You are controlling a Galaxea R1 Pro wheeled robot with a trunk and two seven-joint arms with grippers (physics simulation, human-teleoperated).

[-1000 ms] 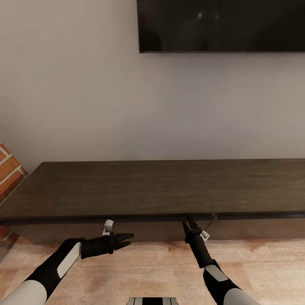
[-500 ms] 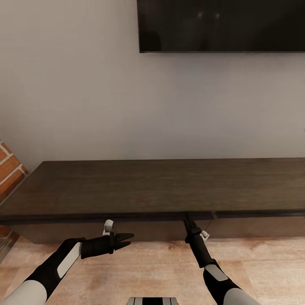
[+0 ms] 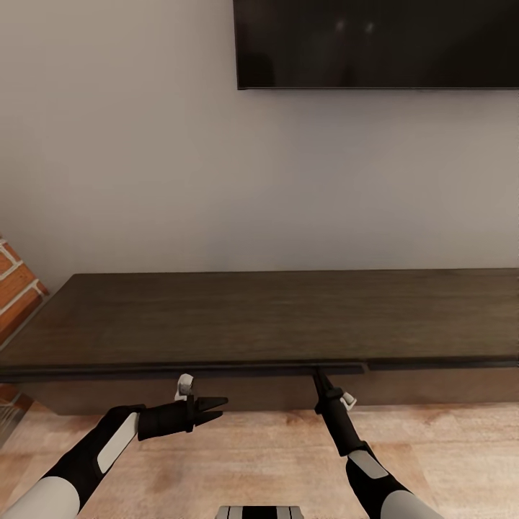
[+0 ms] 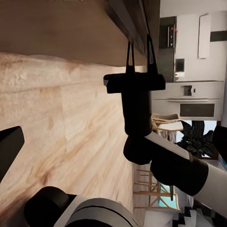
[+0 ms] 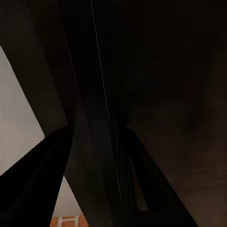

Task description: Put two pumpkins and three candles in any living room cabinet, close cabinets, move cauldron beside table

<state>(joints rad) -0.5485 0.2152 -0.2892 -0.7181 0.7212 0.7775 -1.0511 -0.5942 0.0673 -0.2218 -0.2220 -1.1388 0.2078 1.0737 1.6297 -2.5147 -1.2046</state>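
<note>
Where the head view looks down at the wall, the cabinet [image 3: 259, 321] is seen as a long, low, dark-brown unit running across the frame beneath a black wall-mounted television [image 3: 376, 43], with a pale wooden floor [image 3: 252, 454] before it and a strip of red brick [image 3: 16, 285] at its left end. A slight step is noted in the cabinet's front edge, where one section stands a little proud of the section to its right. The right gripper [image 3: 316, 375] is raised to that front edge, its tips meeting the underside of the top's lip close beside the step. From the left wrist view, the right gripper [image 4: 140, 45] is seen with its two thin fingers parted and straddling the dark edge; whether the edge is actually pinched cannot be told. The right wrist view is taken up by dark wood surfaces at very close range, with the cabinet [image 5: 156, 85] pressed near the lens. The left gripper [image 3: 218, 407] is held low over the floor, clear of the cabinet, its fingers slightly parted and grasping nothing.
</note>
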